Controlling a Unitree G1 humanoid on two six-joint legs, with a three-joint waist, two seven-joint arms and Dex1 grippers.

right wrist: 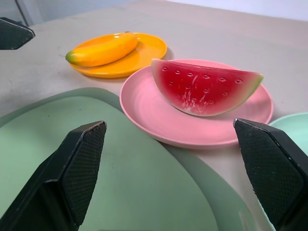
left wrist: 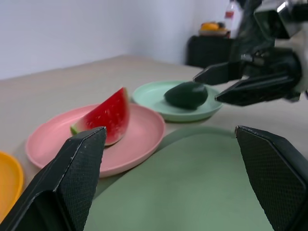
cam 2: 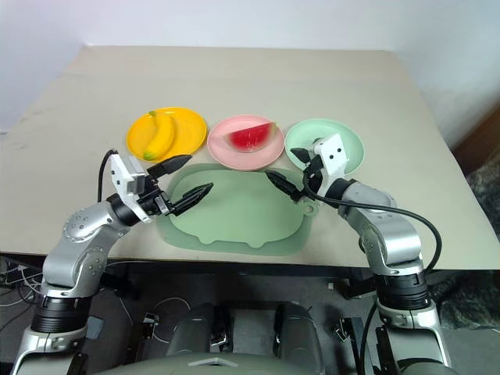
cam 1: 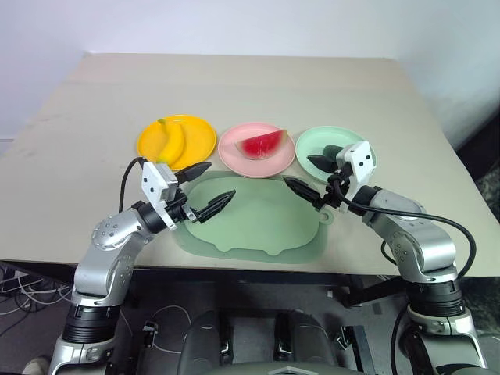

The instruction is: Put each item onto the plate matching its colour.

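Every item sits on its matching plate; you hold nothing.

Your left gripper (cam 1: pixel 205 187) and right gripper (cam 1: pixel 306 178) hang wide apart over the mat (cam 1: pixel 258 223) at frame centre. Above it stand banana (cam 1: pixel 170 141) on yellow plate (cam 1: pixel 201 133), watermelon (cam 1: pixel 262 144) on pink plate (cam 1: pixel 234 152), dark-green lump (left wrist: pixel 186 94) on mint plate (cam 1: pixel 308 143). The table (cam 1: pixel 250 86) beyond lies bare to its far edge.

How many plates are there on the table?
3, in a row behind the green mat: yellow plate on the robot's left, pink plate in the middle, mint green plate on the right. None looks hidden.
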